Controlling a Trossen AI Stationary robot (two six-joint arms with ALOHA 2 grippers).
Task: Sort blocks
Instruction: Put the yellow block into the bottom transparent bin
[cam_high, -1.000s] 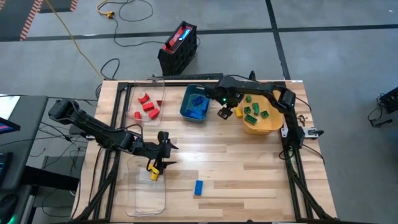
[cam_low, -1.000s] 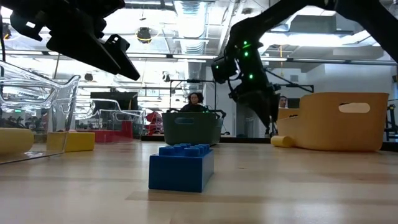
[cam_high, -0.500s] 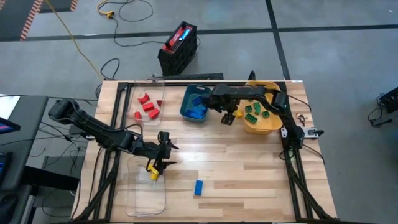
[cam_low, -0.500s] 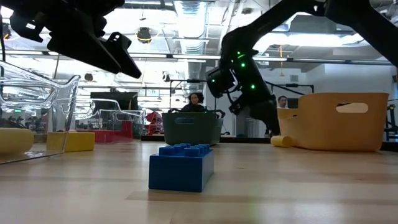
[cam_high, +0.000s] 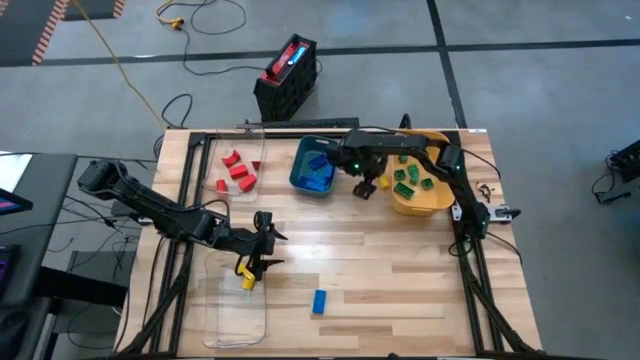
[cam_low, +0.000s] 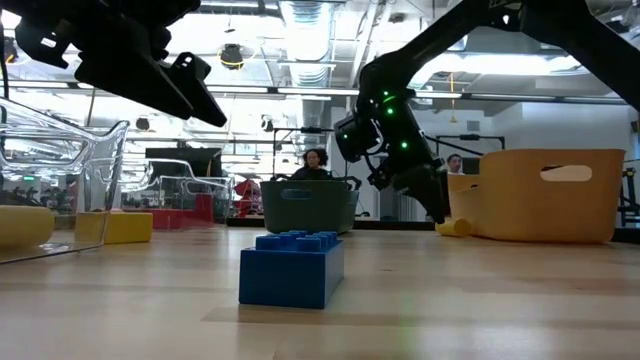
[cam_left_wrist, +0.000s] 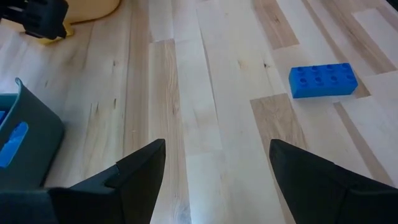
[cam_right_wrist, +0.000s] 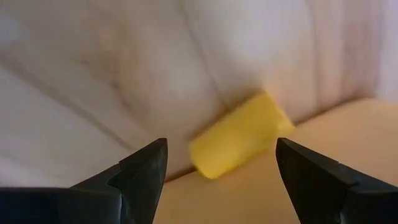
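Note:
My right gripper (cam_high: 367, 186) is open and hangs low over the table between the teal bin (cam_high: 314, 166) and the yellow bin (cam_high: 424, 196). In the right wrist view its gripper (cam_right_wrist: 221, 144) has a finger on either side of a small yellow block (cam_right_wrist: 239, 140), not touching it. That block (cam_low: 455, 227) lies flat on the table against the yellow bin's foot. My left gripper (cam_high: 264, 241) waits open above the near clear tray (cam_high: 232, 305). A blue block (cam_high: 319, 301) lies flat on the wood. Blue blocks lie in the teal bin, green ones in the yellow bin.
Red blocks (cam_high: 238, 171) lie in the far clear tray. A yellow block (cam_high: 245, 276) lies in the near tray under my left gripper. A black and red case (cam_high: 287, 75) stands on the floor beyond the table. People show far behind the teal bin (cam_low: 308, 205).
My right arm has turned its wrist a little, and its gripper has sunk slightly toward the yellow block beside the yellow bin. The blocks have stayed where they were.

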